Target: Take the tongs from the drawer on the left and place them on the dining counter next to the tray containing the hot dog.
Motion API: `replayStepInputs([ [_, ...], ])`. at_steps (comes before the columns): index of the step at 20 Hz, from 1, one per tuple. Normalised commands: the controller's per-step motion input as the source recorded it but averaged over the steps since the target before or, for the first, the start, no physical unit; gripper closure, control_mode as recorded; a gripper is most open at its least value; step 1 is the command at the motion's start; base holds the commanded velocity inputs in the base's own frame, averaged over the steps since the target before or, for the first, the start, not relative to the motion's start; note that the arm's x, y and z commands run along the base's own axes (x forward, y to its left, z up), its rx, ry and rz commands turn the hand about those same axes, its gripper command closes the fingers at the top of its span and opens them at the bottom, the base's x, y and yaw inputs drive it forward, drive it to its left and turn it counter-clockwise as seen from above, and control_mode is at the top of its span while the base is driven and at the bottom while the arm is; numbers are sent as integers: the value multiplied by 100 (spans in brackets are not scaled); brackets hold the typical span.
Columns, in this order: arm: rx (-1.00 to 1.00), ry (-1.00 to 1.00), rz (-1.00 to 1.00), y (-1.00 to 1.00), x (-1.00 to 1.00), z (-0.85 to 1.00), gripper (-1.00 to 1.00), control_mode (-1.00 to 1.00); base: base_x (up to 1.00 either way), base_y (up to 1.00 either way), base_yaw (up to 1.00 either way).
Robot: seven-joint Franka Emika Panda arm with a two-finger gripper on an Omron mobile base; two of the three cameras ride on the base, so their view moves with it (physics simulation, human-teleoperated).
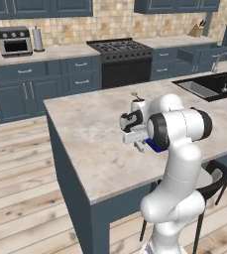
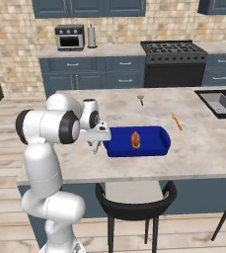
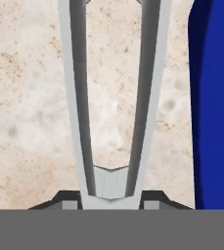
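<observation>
My fingers (image 3: 111, 202) are closed on the hinge end of the tongs (image 3: 112, 97), which hang above the tabletop (image 3: 25, 107) just beside the tray (image 3: 216, 97). They look light, stiff and slippery, so I judge the hinge the safest hold.

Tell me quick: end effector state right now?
End effector: closed on the tongs, held just above the dining counter beside the tray.

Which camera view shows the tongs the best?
The hand view: the tongs rise large from the gripper, both arms clear over the marble. In the right base view they are a tiny sliver below the hand; in the left base view, hardly discernible.
</observation>
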Motion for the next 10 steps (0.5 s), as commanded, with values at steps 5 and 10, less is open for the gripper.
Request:
replayStepInputs([
  [5,0,-4,0,-10,0,0,-100,-100,0,0,0],
  [10,0,-16,0,0,-21,24,-100,-100,0,0,0],
])
